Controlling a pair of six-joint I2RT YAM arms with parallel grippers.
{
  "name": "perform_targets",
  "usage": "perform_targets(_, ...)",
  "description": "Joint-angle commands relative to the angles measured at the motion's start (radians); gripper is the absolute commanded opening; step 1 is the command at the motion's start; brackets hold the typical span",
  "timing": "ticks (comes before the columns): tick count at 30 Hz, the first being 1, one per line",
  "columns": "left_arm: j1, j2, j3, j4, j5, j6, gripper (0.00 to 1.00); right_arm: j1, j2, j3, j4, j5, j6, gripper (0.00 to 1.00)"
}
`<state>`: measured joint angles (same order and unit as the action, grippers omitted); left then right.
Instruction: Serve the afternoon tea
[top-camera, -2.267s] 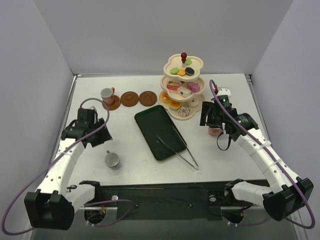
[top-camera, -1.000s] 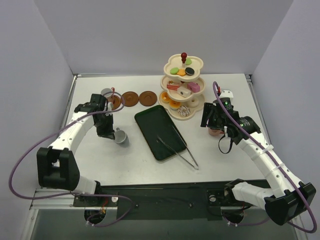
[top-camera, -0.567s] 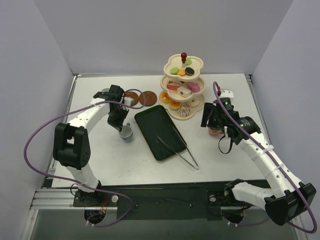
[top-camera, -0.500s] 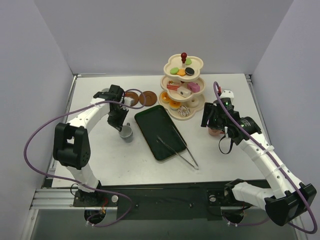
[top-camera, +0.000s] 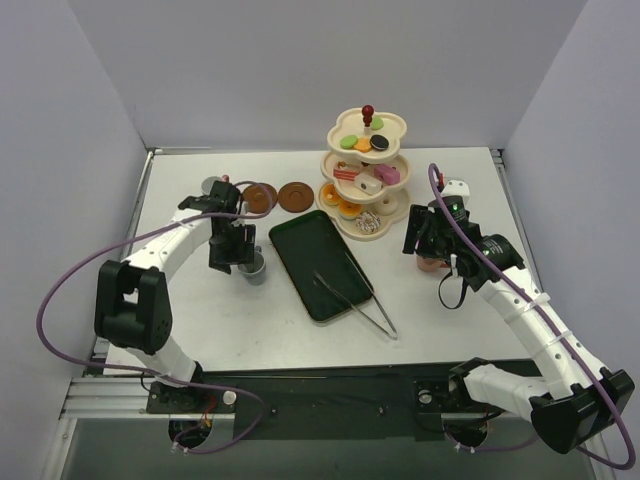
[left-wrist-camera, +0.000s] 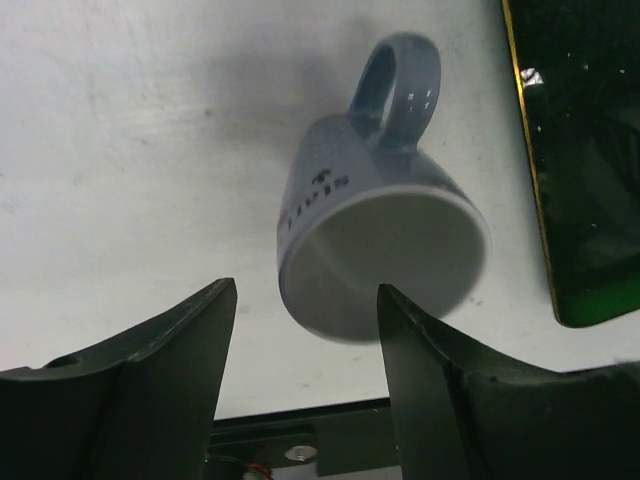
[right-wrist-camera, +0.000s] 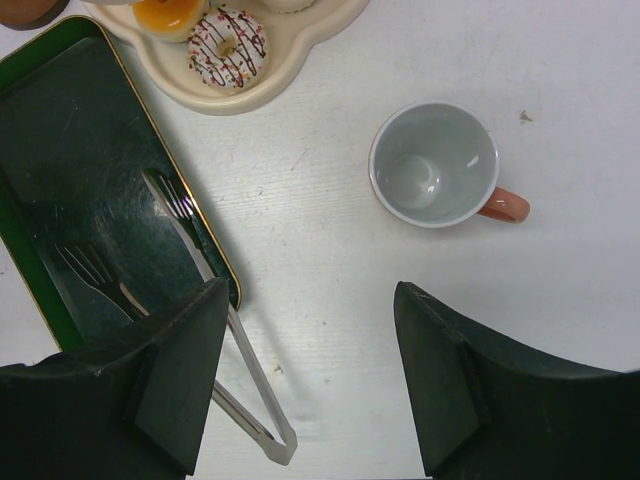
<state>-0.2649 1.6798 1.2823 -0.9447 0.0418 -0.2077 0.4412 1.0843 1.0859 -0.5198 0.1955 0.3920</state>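
Observation:
A grey cup (top-camera: 254, 268) stands on the table just left of the tray. In the left wrist view the grey cup (left-wrist-camera: 380, 250) sits just ahead of the fingertips of my open left gripper (left-wrist-camera: 305, 292), and it is not held. That gripper (top-camera: 238, 252) hovers beside it. My right gripper (top-camera: 425, 243) is open above a pink-handled cup (top-camera: 433, 264), which shows empty in the right wrist view (right-wrist-camera: 433, 165). A third cup (top-camera: 213, 185) stands at the far left, partly behind my left arm. Two brown saucers (top-camera: 259, 197) (top-camera: 295, 196) lie bare. The cream stand (top-camera: 365, 175) holds the sweets.
A dark green tray (top-camera: 305, 250) lies mid-table, with metal tongs (top-camera: 367, 297) across its right edge. The right wrist view shows forks (right-wrist-camera: 100, 270) in the tray and a sprinkled donut (right-wrist-camera: 227, 45) on the stand's bottom tier. Walls close the sides.
My left gripper carried the grey cup from the front left to beside the tray, let go of it and drew back a little. The right arm has barely moved.

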Motion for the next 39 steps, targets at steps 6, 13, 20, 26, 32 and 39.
perform_targets(6,0.073,-0.172,-0.222,0.220,0.153,-0.378,0.63,0.005,0.008,0.006,0.000,0.022,-0.002,0.62)
perform_targets(13,0.107,-0.118,-0.172,0.251,0.151,-0.354,0.33,0.005,0.000,0.002,0.001,0.018,-0.002,0.62)
perform_targets(20,0.124,0.029,0.021,0.147,0.190,-0.078,0.00,0.005,-0.014,-0.007,0.001,0.025,-0.002,0.62)
perform_targets(26,0.050,0.107,0.172,0.000,0.012,0.169,0.00,0.005,-0.001,0.002,0.001,0.015,-0.005,0.62)
perform_targets(32,0.032,0.132,0.203,-0.040,-0.033,0.215,0.22,0.007,0.006,0.006,0.001,0.007,-0.007,0.62)
perform_targets(39,0.036,0.097,0.151,-0.016,0.004,0.051,0.45,0.005,0.002,0.008,0.000,0.009,-0.008,0.62)
